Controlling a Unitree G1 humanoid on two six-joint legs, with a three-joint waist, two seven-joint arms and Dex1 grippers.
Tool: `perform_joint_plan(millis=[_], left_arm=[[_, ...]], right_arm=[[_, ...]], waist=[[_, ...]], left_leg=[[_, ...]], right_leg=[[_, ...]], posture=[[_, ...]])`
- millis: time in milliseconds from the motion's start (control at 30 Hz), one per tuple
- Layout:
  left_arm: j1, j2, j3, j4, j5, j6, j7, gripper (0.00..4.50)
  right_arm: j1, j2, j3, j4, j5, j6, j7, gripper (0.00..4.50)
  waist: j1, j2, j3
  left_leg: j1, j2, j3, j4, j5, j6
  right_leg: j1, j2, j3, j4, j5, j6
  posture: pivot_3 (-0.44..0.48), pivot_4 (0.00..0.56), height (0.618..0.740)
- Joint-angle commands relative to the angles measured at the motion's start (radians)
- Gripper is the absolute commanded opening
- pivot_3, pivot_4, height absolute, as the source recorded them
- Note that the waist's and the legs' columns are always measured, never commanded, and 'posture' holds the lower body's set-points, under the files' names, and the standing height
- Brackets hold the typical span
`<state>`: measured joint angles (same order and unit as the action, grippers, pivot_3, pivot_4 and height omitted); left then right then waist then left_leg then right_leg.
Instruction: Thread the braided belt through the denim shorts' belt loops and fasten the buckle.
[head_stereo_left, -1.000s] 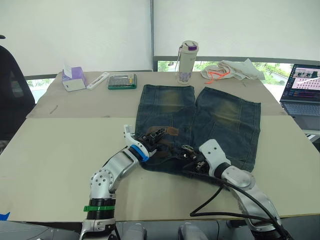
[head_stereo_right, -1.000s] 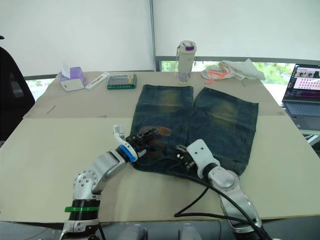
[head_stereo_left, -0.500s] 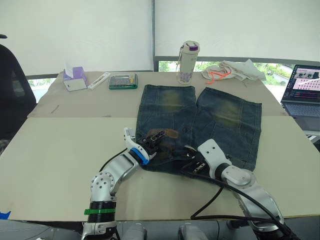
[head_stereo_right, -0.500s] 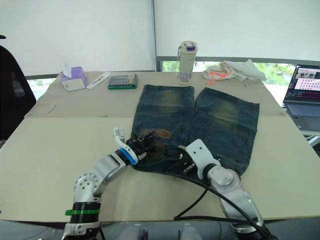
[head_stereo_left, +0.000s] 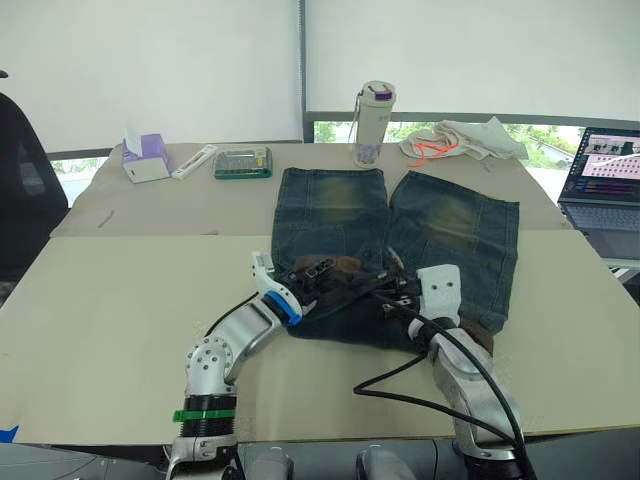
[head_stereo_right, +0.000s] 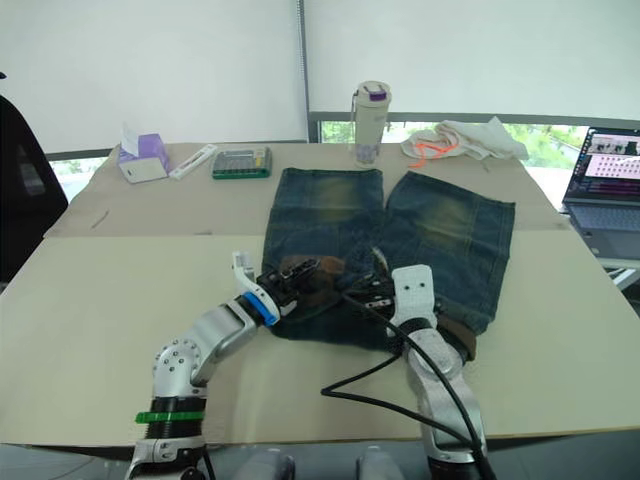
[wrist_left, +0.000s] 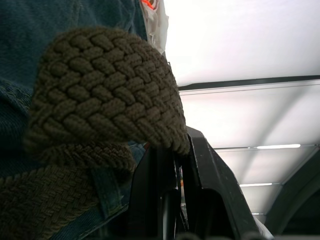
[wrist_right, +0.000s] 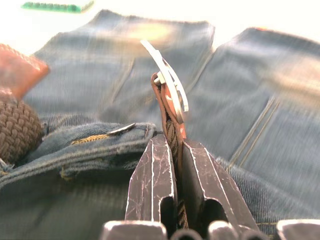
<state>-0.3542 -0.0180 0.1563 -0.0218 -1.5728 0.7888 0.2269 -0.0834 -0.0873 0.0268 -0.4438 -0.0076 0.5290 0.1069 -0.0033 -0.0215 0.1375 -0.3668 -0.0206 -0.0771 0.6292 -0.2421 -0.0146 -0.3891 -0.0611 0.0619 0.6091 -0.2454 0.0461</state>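
My right fingers (wrist_right: 170, 165) pinch the dark brown braided belt (wrist_left: 100, 95) just behind its silver rectangular buckle (wrist_right: 167, 82), above the waistband of the dark blue denim shorts (head_stereo_left: 450, 235) on the bench (head_stereo_left: 120, 290). My left fingers (head_stereo_left: 318, 270) clamp the belt's other end. Pulling unevenly could drag the strap from a loop or bunch the waistband.
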Motion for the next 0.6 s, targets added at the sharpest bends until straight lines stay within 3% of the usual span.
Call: perform_joint_plan(millis=[33, 367, 600], left_arm=[[-0.040, -0.045, 0.010, 0.001, -0.047, -0.008, 0.027, 0.00], [-0.117, -0.221, 0.064, 0.007, -0.275, -0.120, 0.196, 0.00], [-0.117, -0.226, 0.019, 0.046, -0.298, -0.148, 0.207, 0.00]], right_arm=[[0.005, -0.005, -0.019, 0.002, -0.008, -0.164, -0.015, 0.01], [0.005, -0.082, 0.049, 0.182, -0.096, -0.599, 0.001, 0.01], [-0.007, -0.074, 0.062, 0.227, -0.124, -0.704, -0.016, 0.01]], waist=[[0.000, 0.000, 0.000], [-0.009, 0.000, 0.000], [-0.008, 0.000, 0.000]], left_leg=[[0.000, 0.000, 0.000, 0.000, 0.000, 0.000], [0.000, 0.000, 0.001, -0.001, 0.000, 0.000], [0.000, 0.000, 0.001, 0.000, 0.000, 0.000]], right_leg=[[0.000, 0.000, 0.000, 0.000, 0.000, 0.000], [0.000, 0.001, 0.000, 0.000, 0.000, 0.001], [0.000, 0.001, 0.000, 0.000, 0.000, 0.000]], posture=[[0.000, 0.150, 0.740], [0.000, 0.150, 0.740], [0.000, 0.150, 0.740]])
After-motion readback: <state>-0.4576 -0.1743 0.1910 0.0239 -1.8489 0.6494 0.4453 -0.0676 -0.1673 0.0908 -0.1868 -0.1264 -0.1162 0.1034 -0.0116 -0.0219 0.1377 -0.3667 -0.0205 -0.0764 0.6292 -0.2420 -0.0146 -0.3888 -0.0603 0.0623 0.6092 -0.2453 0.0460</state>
